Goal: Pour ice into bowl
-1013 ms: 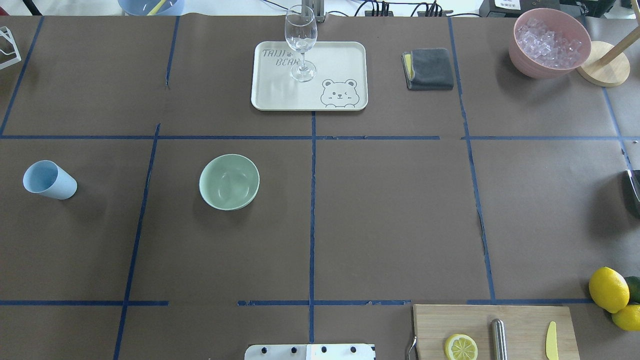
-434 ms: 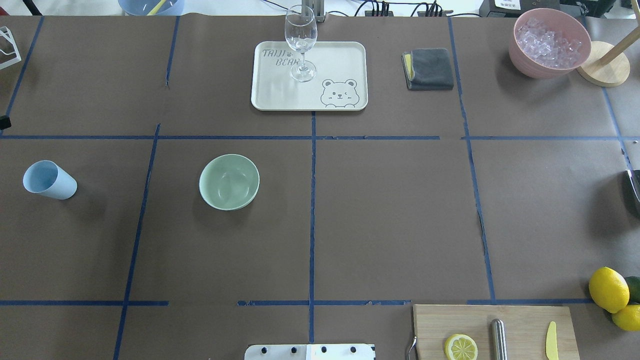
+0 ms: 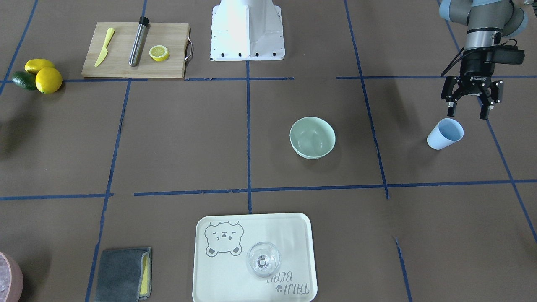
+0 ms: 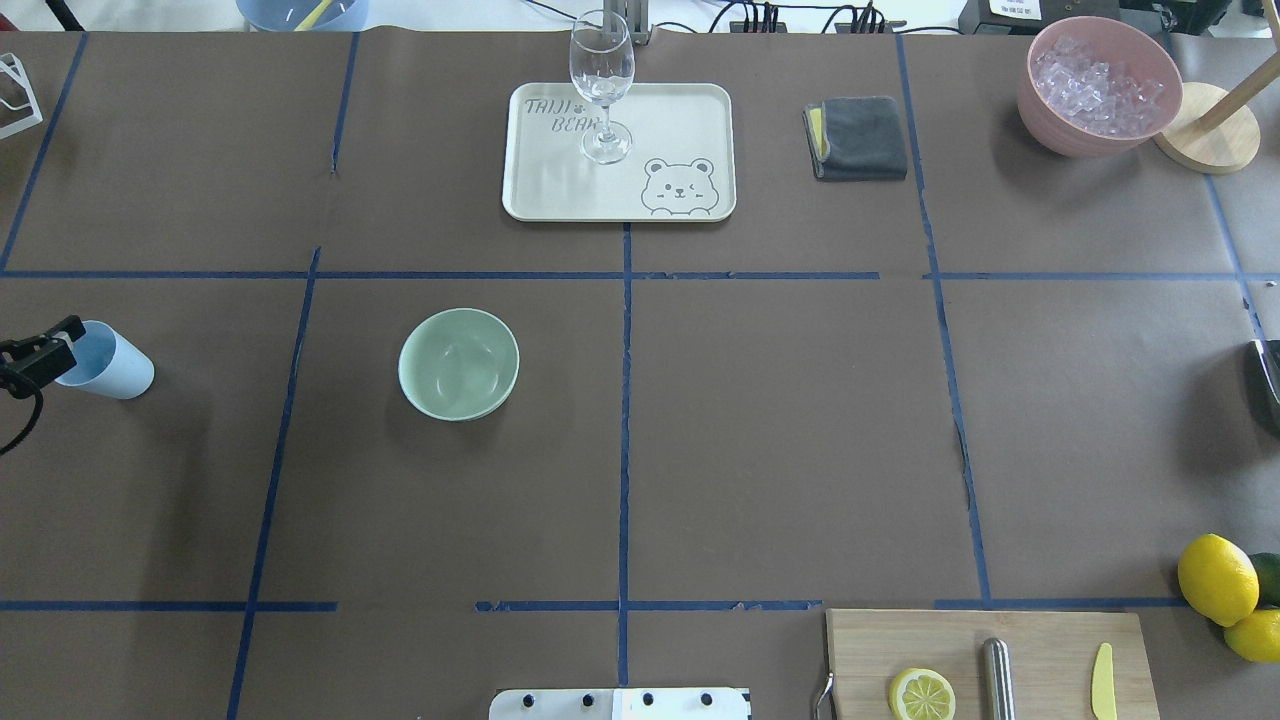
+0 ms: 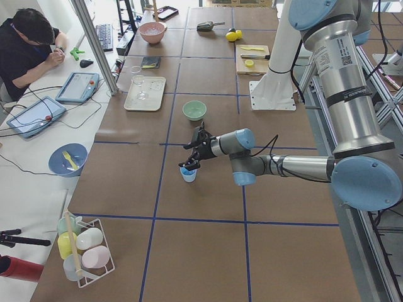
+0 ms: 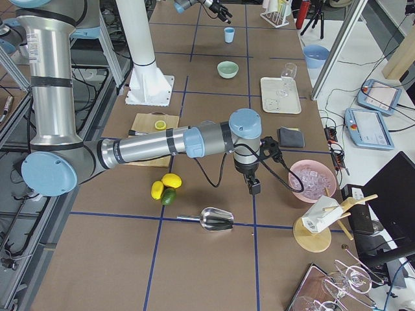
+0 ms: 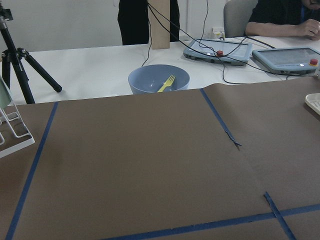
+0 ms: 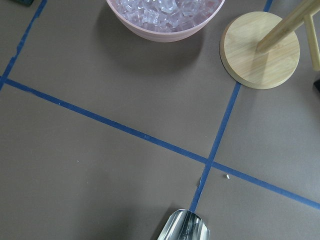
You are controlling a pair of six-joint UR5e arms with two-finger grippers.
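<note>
The left arm (image 3: 482, 25) hangs its jaws, spread wide open, just above the rim of a blue cup (image 3: 444, 133) at the left end of the surface (image 4: 800, 420). The mint-green bowl (image 3: 312, 137) sits upright near the cup, in the left half of the surface, and nothing grips it. The ice (image 4: 1098, 80) lies heaped in a pink bowl (image 4: 1060, 138) at the far right corner, well apart from the green bowl and just beside a round wooden base (image 4: 1205, 140). The right arm (image 6: 162, 146) hangs high near the pink bowl and a metal scoop (image 6: 217, 220). Its jaws are wide open.
</note>
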